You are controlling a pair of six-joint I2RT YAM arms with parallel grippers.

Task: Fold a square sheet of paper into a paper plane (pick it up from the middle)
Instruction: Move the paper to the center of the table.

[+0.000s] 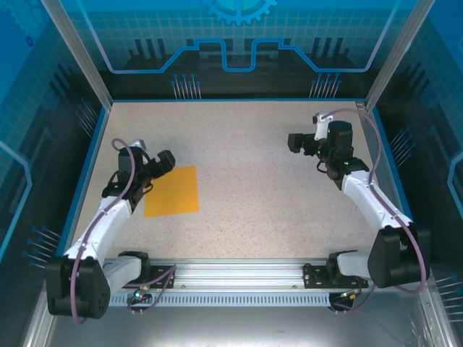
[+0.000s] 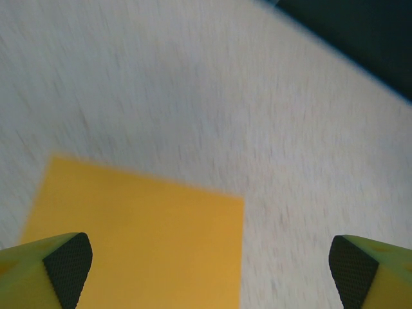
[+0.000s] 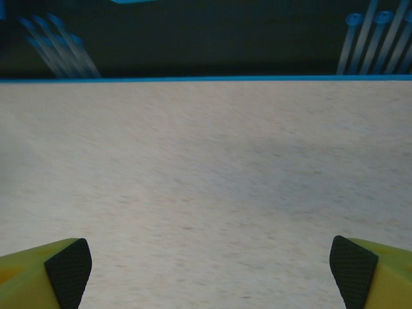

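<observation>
**Both hands wide, orange sheet flat on the left side**

We saw the square sheet of paper (image 1: 172, 191) lying flat and unfolded on the speckled tabletop (image 1: 253, 210), at about 9 o'clock from the tabletop's middle. The left hand (image 1: 163, 160) sat at the sheet's far edge, near 11 o'clock from the sheet's centre, and its jaws stood wide with nothing between them. From the left wrist, somewhat blurred, the orange paper filled the lower left. One black finger pad (image 2: 67, 267) showed over it at 8 o'clock, the other over bare tabletop at 4 o'clock. The pads did not touch the surface. The right hand (image 1: 295, 142) was well apart from the sheet, at about 2 o'clock from the tabletop's middle, also spread wide and holding nothing. From its wrist we saw bare tabletop running up to a blue rim (image 3: 206, 79) at 12 o'clock
</observation>
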